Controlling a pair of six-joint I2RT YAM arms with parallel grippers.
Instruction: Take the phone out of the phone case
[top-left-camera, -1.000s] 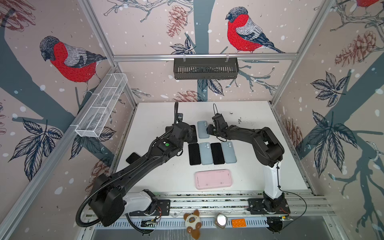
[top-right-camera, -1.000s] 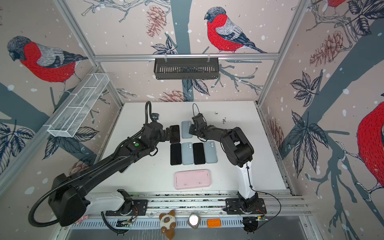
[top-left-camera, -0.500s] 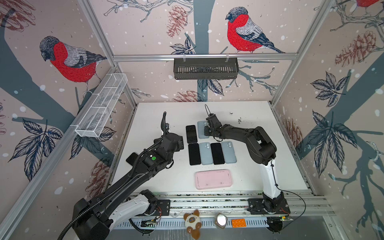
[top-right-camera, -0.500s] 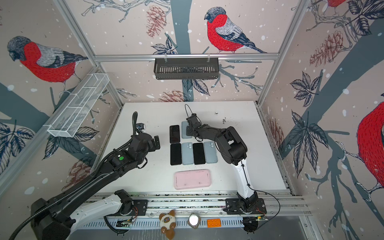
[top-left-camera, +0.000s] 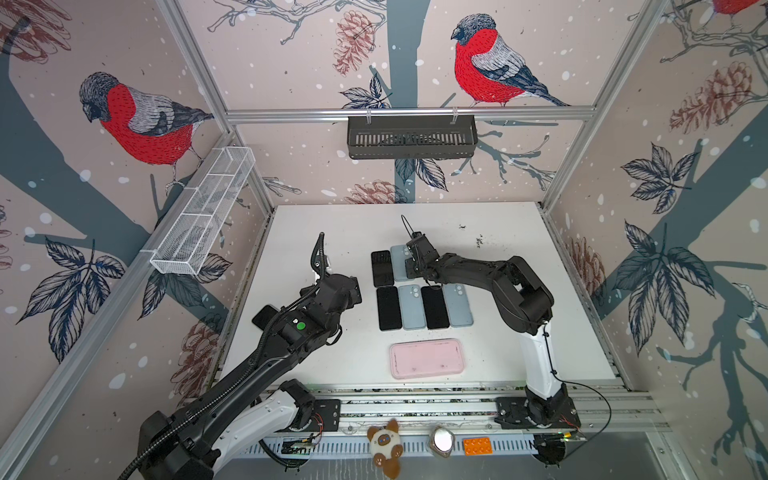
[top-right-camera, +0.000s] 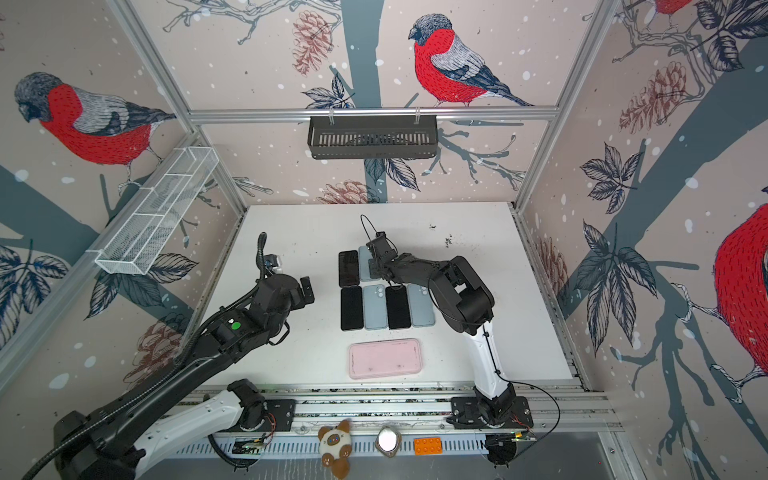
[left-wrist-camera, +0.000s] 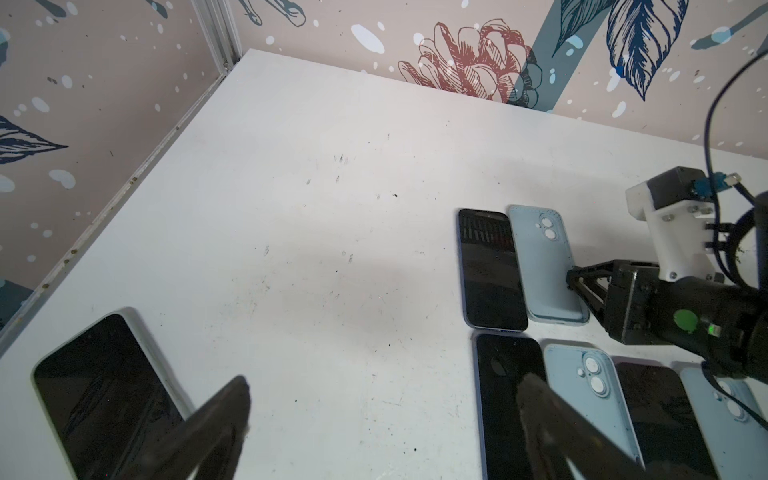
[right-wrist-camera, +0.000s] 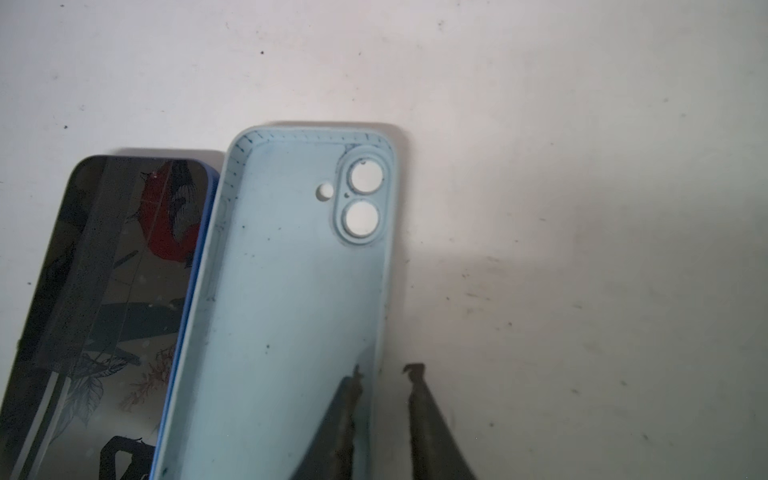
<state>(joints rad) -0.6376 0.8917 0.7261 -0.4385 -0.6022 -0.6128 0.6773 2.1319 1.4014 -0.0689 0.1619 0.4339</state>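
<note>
in both top views the light blue silicone phone case (top-left-camera: 398, 258) lies hollow side up and empty in the far row on the white worktop (top-left-camera: 519, 257). the black-screened, blue-edged phone (top-left-camera: 381, 268) lies flat just beside it on its left. the right end effector (top-left-camera: 410, 269) sits low at the case's right long edge. nearer the rail lies a row of two black phones and two light blue cases (top-left-camera: 411, 307), set alternately, and a pink rectangular case (top-left-camera: 427, 358) lies crosswise closer still. the left end effector (top-left-camera: 353, 291) hangs over bare worktop, apart from the rows. a dark phone with a pale rim (top-left-camera: 266, 316) lies by the worktop's left edge, partly under that arm.

in the left wrist view the left end effector (left-wrist-camera: 382, 384) is spread wide, with only worktop between its fingers. the phone (left-wrist-camera: 490, 270) and the case (left-wrist-camera: 544, 266) lie side by side, and the right end effector (left-wrist-camera: 571, 280) has its tip at the case's edge.

in the right wrist view the right end effector (right-wrist-camera: 384, 380) is narrowly parted and stands astride the side wall of the case (right-wrist-camera: 291, 291), with one finger inside and one outside. the gap looks wider than the wall, though blur makes contact hard to judge. the phone (right-wrist-camera: 116, 291) lies edge against edge with the case.
</note>
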